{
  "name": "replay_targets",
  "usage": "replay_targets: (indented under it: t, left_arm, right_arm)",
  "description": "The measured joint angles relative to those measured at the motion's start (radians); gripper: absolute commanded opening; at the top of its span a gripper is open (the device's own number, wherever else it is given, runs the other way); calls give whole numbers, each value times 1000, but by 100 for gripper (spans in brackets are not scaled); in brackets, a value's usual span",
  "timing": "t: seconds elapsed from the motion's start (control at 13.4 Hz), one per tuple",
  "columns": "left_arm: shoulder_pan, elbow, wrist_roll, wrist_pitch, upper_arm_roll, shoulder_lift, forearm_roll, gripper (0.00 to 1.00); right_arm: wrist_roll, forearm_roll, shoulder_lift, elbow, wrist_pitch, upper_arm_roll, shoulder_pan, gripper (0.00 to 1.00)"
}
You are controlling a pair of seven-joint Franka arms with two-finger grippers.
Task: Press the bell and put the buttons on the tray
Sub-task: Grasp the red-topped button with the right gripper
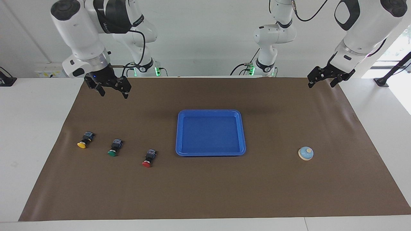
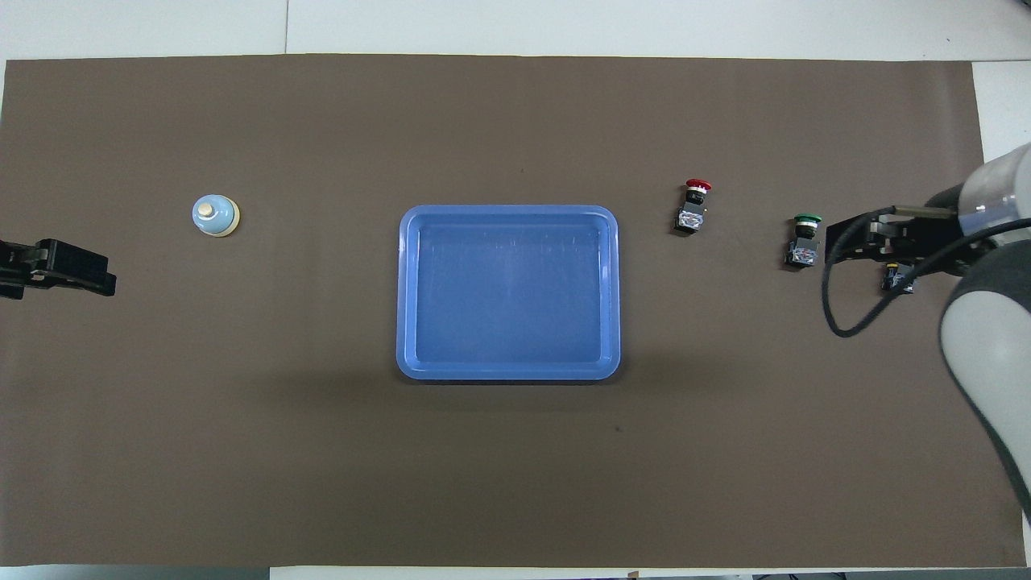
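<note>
My tray (image 1: 210,113) sits at the centre of the brown mat (image 1: 205,192), nothing in it. Taking the tray as the dial's hub and twelve o'clock as pointing away from me, the bell (image 1: 306,153) stands upright at about ten o'clock, well apart from the tray, toward my left arm's end of the table. Three buttons lie on their sides toward my right arm's end, around three o'clock, caps pointing away from me: red button (image 1: 147,159) closest to the tray, then green button (image 1: 114,148), then yellow button (image 1: 84,140) outermost, each a little nearer to me than the last. My left claw (image 1: 325,78) hangs wide and holding nothing over the mat's edge, at about eight o'clock from the bell. My right claw (image 1: 113,90) hangs wide, also holding nothing, over the mat above the yellow and green buttons.
</note>
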Motion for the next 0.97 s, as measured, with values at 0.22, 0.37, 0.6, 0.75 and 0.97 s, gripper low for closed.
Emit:
replay_targets:
  t: [0.22, 0.37, 0.6, 0.75, 0.97]
  left_arm:
    - [-3, -1, 1, 1, -1, 0, 0, 100]
    - [-13, -2, 1, 3, -1, 0, 0, 100]
    - [-14, -3, 1, 40, -1, 0, 0, 100]
    - [-14, -6, 1, 63, -1, 1, 0, 100]
    - [-14, -15, 1, 65, -1, 1, 0, 100]
  right_arm:
    - [42, 0, 113, -1, 145, 1, 22, 100]
    - [54, -1, 169, 0, 214, 1, 25, 100]
    - [65, -25, 242, 2, 309, -1, 25, 100]
    - [104, -64, 293, 6, 375, -1, 26, 100]
    - [120, -82, 359, 18, 436, 0, 32, 100]
